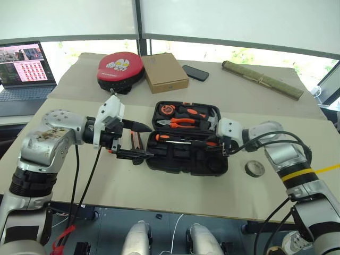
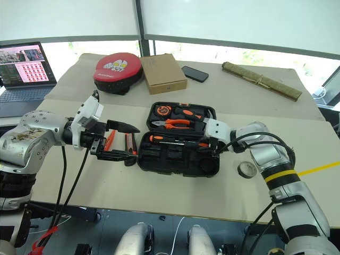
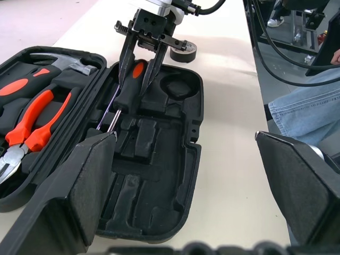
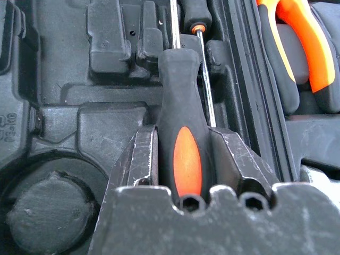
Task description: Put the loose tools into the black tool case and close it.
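**Careful: screwdriver may not be seated when the grip lets go**

Your right tool (image 3: 136,89) is clenched on the orange-and-black screwdriver (image 4: 180,95), reaching into the 3 o'clock end of the black tool case (image 1: 186,159). The case lies open at the middle of the counter (image 1: 159,186), its lid half at 12 o'clock carrying the pliers (image 1: 183,122). Your left tool (image 1: 151,141) hangs released and wide apart, holding nothing, just off the case's 9 o'clock edge.

What could go wrong:
- The handle looks to be lying over the moulded slots rather than down in one. Let go now and it may sit proud and stop the lid from closing.
- Its shaft runs right beside a second thin shaft (image 4: 204,79). If the two cross, neither beds.
- Pulling the right tool out at an angle could drag the handle back out.
- The tape roll (image 1: 255,169) sits on the counter at the case's 4 o'clock, near your right arm's cables, which could knock it away.

Hard to make out:
- The slot under the handle is covered by the right tool.
- At 9 o'clock an orange-handled tool (image 2: 110,139) and a darker tool (image 2: 128,139) lie partly behind the left tool. You cannot tell exactly which they are.
- I cannot make out the latch.
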Motion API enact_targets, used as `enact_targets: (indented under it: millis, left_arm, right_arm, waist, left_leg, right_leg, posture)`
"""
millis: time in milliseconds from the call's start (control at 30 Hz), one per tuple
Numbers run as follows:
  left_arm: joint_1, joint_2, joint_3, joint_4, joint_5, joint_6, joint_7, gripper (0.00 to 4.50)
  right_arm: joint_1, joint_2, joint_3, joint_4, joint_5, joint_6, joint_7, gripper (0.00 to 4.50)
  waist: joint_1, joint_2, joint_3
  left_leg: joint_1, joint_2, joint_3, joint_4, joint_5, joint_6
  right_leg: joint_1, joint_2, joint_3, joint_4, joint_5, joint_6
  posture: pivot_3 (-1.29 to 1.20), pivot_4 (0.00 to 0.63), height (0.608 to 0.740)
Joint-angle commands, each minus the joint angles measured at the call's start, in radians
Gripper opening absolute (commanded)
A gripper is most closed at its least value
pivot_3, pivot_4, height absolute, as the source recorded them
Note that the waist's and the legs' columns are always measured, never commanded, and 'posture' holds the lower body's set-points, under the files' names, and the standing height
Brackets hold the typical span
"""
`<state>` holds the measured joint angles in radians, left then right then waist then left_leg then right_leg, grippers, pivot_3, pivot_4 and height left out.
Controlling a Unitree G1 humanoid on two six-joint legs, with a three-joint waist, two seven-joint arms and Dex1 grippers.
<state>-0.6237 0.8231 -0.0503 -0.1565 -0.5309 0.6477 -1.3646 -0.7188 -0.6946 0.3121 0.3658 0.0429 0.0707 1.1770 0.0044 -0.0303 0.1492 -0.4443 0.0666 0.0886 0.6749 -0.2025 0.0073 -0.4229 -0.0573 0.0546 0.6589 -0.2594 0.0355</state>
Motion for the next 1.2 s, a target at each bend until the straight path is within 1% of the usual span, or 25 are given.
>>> enact_targets:
  millis: [33, 67, 167, 200, 367, 467, 667, 700, 733, 767, 833, 967, 1200]
  left_arm:
    - [-0.026, -0.002, 0.004, -0.005, 0.001, -0.034, 0.002, 4.5]
    - [-0.027, -0.001, 0.003, -0.004, 0.001, -0.037, 0.002, 4.5]
    - [-0.031, -0.003, 0.0, 0.003, 0.004, -0.047, 0.005, 4.5]
    - [-0.033, -0.004, -0.001, 0.006, 0.004, -0.049, 0.007, 4.5]
    - [-0.035, -0.008, -0.007, 0.01, 0.006, -0.057, 0.013, 4.5]
    - [-0.038, -0.014, -0.011, 0.012, 0.008, -0.06, 0.018, 4.5]
    - [-0.042, -0.022, -0.013, 0.018, 0.021, -0.066, 0.016, 4.5]
    - [-0.043, -0.023, -0.013, 0.019, 0.023, -0.067, 0.015, 4.5]
    - [-0.045, -0.025, -0.014, 0.022, 0.024, -0.068, 0.014, 4.5]
    - [-0.048, -0.026, -0.016, 0.024, 0.026, -0.069, 0.014, 4.5]
    - [-0.053, -0.028, -0.018, 0.03, 0.03, -0.072, 0.013, 4.5]
    - [-0.058, -0.029, -0.023, 0.04, 0.034, -0.083, 0.01, 4.5]
    - [-0.061, -0.03, -0.03, 0.051, 0.04, -0.101, 0.011, 4.5]
  right_arm:
    - [-0.007, -0.003, -0.031, -0.024, 0.005, -0.004, 0.018, 2.79]
    - [-0.008, 0.001, -0.042, -0.036, 0.017, 0.02, 0.022, 3.27]
    - [-0.027, 0.027, -0.086, -0.076, 0.068, 0.115, 0.013, 4.37]
    - [-0.034, 0.036, -0.099, -0.088, 0.083, 0.148, 0.007, 4.47]
    - [-0.028, 0.072, -0.125, -0.155, 0.119, 0.261, -0.026, 4.47]
    - [0.001, 0.092, -0.119, -0.182, 0.111, 0.296, -0.061, 3.74]
    - [0.029, 0.116, -0.118, -0.208, 0.11, 0.333, -0.093, 1.7]
    - [0.033, 0.119, -0.116, -0.21, 0.109, 0.332, -0.095, 1.3]
    - [0.036, 0.121, -0.115, -0.212, 0.108, 0.333, -0.097, 1.02]
    - [0.04, 0.121, -0.111, -0.217, 0.109, 0.336, -0.095, 0.56]
    - [0.051, 0.118, -0.101, -0.234, 0.114, 0.344, -0.082, 0.01]
    - [0.074, 0.118, -0.093, -0.264, 0.118, 0.36, -0.071, 0.01]
    - [0.085, 0.122, -0.076, -0.255, 0.094, 0.357, -0.082, 0.01]
  waist:
    - [0.001, 0.0, 0.0]
    - [0.001, 0.0, 0.0]
    - [-0.001, 0.0, 0.0]
    - [-0.001, 0.0, 0.0]
    - [-0.007, 0.0, 0.0]
    - [-0.008, 0.0, 0.0]
    - [-0.007, 0.0, 0.0]
    - [-0.008, 0.0, 0.0]
    - [-0.008, 0.0, 0.0]
    - [-0.008, 0.0, 0.0]
    - [-0.009, 0.0, 0.0]
    - [-0.009, 0.0, 0.0]
    - [-0.011, 0.0, 0.0]
  left_leg:
    - [0.0, 0.0, 0.0, 0.0, 0.0, 0.0]
    - [0.0, 0.0, 0.0, 0.0, 0.0, 0.0]
    - [0.0, 0.0, 0.0, 0.0, 0.0, 0.0]
    - [0.0, 0.0, 0.0, 0.0, 0.0, 0.0]
    - [0.0, 0.0, 0.0, 0.0, 0.0, 0.0]
    - [0.0, 0.0, 0.0, 0.001, 0.0, 0.0]
    - [0.0, 0.0, 0.0, 0.001, 0.0, 0.0]
    - [0.0, 0.0, 0.0, 0.001, 0.0, 0.0]
    - [0.0, 0.0, 0.0, 0.001, 0.0, 0.0]
    - [0.0, 0.0, 0.0, 0.001, 0.0, 0.0]
    - [0.0, 0.0, 0.0, 0.001, 0.0, 0.0]
    - [0.0, 0.0, 0.0, 0.001, 0.0, 0.0]
    - [0.0, 0.0, 0.0, 0.001, 0.0, 0.0]
  right_leg:
    - [0.0, 0.0, 0.0, 0.0, 0.0, 0.0]
    - [0.0, 0.0, 0.0, 0.0, 0.0, 0.0]
    - [0.0, 0.0, 0.0, 0.0, 0.0, 0.0]
    - [0.0, 0.0, 0.0, 0.0, 0.0, 0.0]
    - [-0.001, 0.0, 0.0, 0.003, 0.0, 0.0]
    - [-0.001, 0.0, 0.0, 0.003, 0.0, 0.0]
    - [-0.001, 0.0, 0.0, 0.003, 0.0, 0.0]
    - [-0.001, 0.0, 0.0, 0.003, 0.0, 0.0]
    - [-0.001, 0.0, 0.0, 0.003, 0.0, 0.0]
    - [-0.001, 0.0, 0.0, 0.003, 0.0, 0.0]
    - [-0.001, 0.0, 0.0, 0.003, 0.0, 0.0]
    - [-0.001, 0.0, 0.0, 0.003, 0.0, 0.0]
    - [-0.001, 0.0, 0.0, 0.004, 0.0, 0.0]
  posture:
    - [0.0, 0.15, 0.74]
    - [0.0, 0.15, 0.74]
    - [0.0, 0.15, 0.74]
    - [0.0, 0.15, 0.74]
    - [0.0, 0.15, 0.74]
    - [0.0, 0.15, 0.74]
    - [0.0, 0.15, 0.74]
    - [0.0, 0.15, 0.74]
    - [0.0, 0.15, 0.74]
    - [0.0, 0.15, 0.74]
    - [0.0, 0.15, 0.74]
    - [0.0, 0.15, 0.74]
    - [0.0, 0.15, 0.74]
